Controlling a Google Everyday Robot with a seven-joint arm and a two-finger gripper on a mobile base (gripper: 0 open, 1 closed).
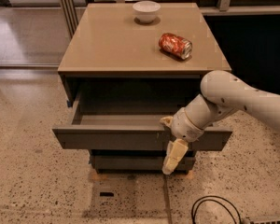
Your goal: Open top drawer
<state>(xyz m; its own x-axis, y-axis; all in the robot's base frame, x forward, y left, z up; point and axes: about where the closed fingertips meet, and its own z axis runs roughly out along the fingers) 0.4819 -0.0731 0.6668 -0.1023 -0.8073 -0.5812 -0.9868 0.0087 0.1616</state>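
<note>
The top drawer (107, 138) is a wide dark grey-brown handleless front, pulled well out of the cabinet (130, 41), with its shallow grey tray (121, 120) showing. My gripper (170, 139) is at the drawer front, right of centre. One pale finger (166, 121) hooks over the top edge into the tray. The other finger (174, 157) hangs down the outside of the front. The front's upper edge sits loosely between them. My white arm (233, 99) reaches in from the right.
On the cabinet top lie a red soda can (175, 45) on its side and a white bowl (146, 10) at the back. A lower drawer front (130, 162) sits closed beneath. A black cable (214, 211) loops on the speckled floor at the lower right.
</note>
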